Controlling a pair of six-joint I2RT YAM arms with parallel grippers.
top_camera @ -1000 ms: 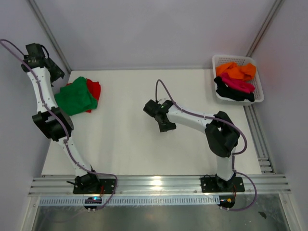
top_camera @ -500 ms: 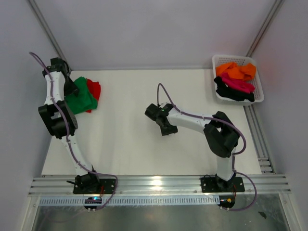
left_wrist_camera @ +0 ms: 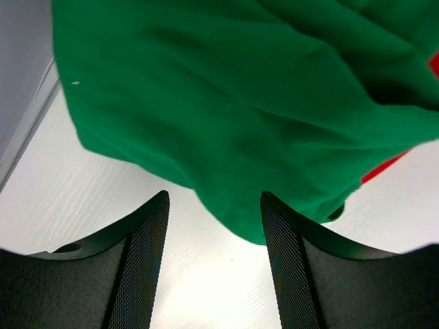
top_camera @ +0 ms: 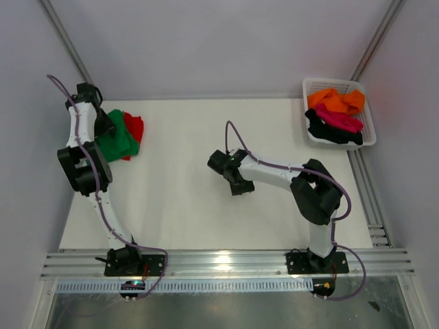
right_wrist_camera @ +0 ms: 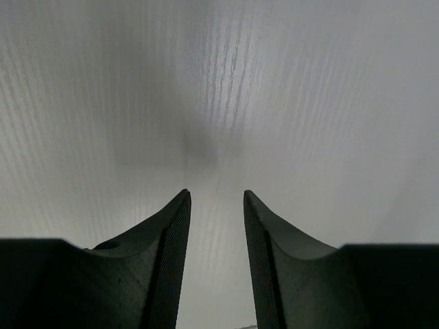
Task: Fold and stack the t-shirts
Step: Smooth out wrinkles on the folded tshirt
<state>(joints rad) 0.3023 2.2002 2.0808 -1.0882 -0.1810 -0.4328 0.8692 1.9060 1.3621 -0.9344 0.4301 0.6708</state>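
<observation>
A folded bright green t-shirt (top_camera: 118, 139) lies on a red t-shirt (top_camera: 134, 126) at the table's far left. In the left wrist view the green shirt (left_wrist_camera: 240, 103) fills the top, with red cloth (left_wrist_camera: 384, 168) showing at the right. My left gripper (top_camera: 104, 123) is open and empty, its fingertips just short of the green shirt's near edge (left_wrist_camera: 214, 199). My right gripper (top_camera: 235, 182) is open and empty over bare table near the middle (right_wrist_camera: 217, 197). Orange (top_camera: 336, 101), magenta (top_camera: 339, 120) and black (top_camera: 329, 131) t-shirts lie in the basket.
A white plastic mesh basket (top_camera: 368, 130) stands at the far right corner. A metal rail (top_camera: 226, 262) runs along the near edge, with the arm bases on it. Walls close in the left, back and right sides.
My left gripper swung from the far left wall rightward and down to the green shirt's left edge. My right gripper shifted slightly nearer.
</observation>
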